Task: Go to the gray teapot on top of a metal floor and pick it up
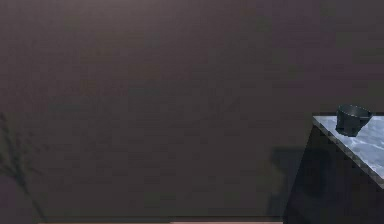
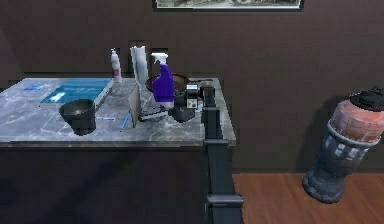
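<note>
Claw (image 2: 176, 113) at marbled countertop (image 2: 40, 118), near purple spray bottle (image 2: 162, 85); cannot tell if holding anything

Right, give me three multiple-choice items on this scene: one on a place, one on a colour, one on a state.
1. Where does the dark cup stand? A on the floor; B on the counter; C on a chair.
2. What colour is the spray bottle? A green; B yellow; C purple.
3. How does the white bottle stand? A upright; B on its side; C upside down.
Key: 1 B, it sits on the marble top; 2 C, its body is purple; 3 A, it stands on its base.
</note>
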Robot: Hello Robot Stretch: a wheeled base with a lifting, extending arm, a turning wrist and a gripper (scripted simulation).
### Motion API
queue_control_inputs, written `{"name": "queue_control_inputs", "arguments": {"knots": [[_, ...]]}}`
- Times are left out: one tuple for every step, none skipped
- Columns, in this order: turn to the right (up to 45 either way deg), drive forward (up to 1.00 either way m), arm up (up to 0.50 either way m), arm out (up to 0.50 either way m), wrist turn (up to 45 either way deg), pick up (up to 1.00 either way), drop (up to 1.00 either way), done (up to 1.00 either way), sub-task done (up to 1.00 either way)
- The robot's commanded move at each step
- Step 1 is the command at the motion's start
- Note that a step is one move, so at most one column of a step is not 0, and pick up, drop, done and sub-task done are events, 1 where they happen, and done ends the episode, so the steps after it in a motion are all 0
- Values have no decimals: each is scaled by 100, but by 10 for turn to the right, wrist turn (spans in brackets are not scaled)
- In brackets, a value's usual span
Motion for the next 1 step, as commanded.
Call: {"name": "queue_control_inputs", "arguments": {"knots": [[0,0,0,0,0,100,0,0,0]]}}
